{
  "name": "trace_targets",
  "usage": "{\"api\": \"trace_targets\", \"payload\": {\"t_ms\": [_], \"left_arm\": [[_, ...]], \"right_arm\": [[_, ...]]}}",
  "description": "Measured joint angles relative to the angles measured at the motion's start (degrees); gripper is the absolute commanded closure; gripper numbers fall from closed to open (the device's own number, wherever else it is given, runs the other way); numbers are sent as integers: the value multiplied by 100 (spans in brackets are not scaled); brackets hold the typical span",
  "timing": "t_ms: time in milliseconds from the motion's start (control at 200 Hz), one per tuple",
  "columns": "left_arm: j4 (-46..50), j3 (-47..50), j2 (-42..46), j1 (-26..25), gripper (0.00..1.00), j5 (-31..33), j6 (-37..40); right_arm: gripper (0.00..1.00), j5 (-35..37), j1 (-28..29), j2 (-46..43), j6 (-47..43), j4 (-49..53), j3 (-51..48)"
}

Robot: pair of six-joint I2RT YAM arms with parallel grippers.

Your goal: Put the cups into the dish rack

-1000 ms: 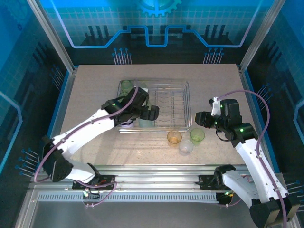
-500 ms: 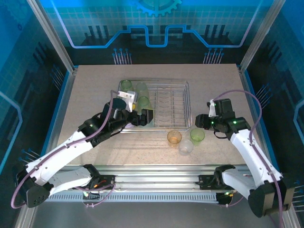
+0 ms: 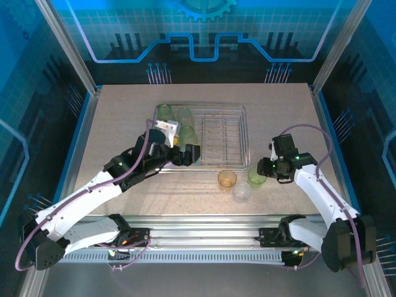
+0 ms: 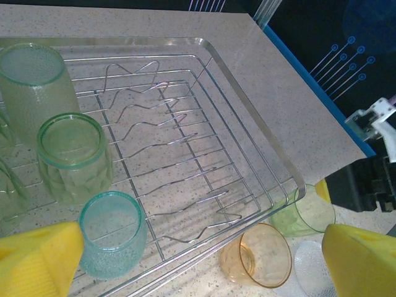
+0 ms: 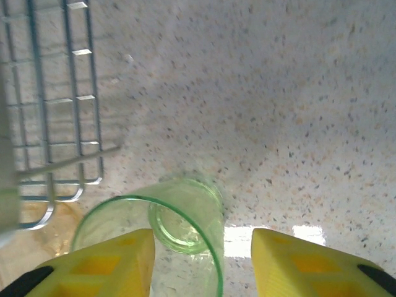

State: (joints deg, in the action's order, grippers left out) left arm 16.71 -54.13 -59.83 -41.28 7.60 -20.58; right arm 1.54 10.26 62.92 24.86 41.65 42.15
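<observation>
The green cup (image 5: 185, 229) is sitting partly between the right gripper's (image 5: 201, 247) open jaws, so closing gently should avoid tipping it. The left gripper (image 4: 198, 260) is gaping, empty.

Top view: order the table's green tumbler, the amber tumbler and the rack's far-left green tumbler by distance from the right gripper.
1. Translucent green plastic tumbler, on the table at the right gripper.
2. Amber-orange plastic tumbler, near side of the silvery wire rack.
3. Green tumbler, rack's far-left corner.

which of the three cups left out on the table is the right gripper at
The green cup, the rightmost of the three: the right gripper hangs open right over its rim. The amber cup and the clear cup sit further left, apart from it.
</observation>
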Motion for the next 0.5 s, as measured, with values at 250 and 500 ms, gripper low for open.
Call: {"api": "trace_targets", "payload": {"t_ms": [250, 500], "left_arm": [[-20, 0, -46, 0, 1, -42, 0], [-35, 0, -188, 0, 1, -57, -2]], "right_arm": [[66, -4, 0, 409, 31, -280, -199], [72, -22, 0, 546, -31, -409, -210]]}}
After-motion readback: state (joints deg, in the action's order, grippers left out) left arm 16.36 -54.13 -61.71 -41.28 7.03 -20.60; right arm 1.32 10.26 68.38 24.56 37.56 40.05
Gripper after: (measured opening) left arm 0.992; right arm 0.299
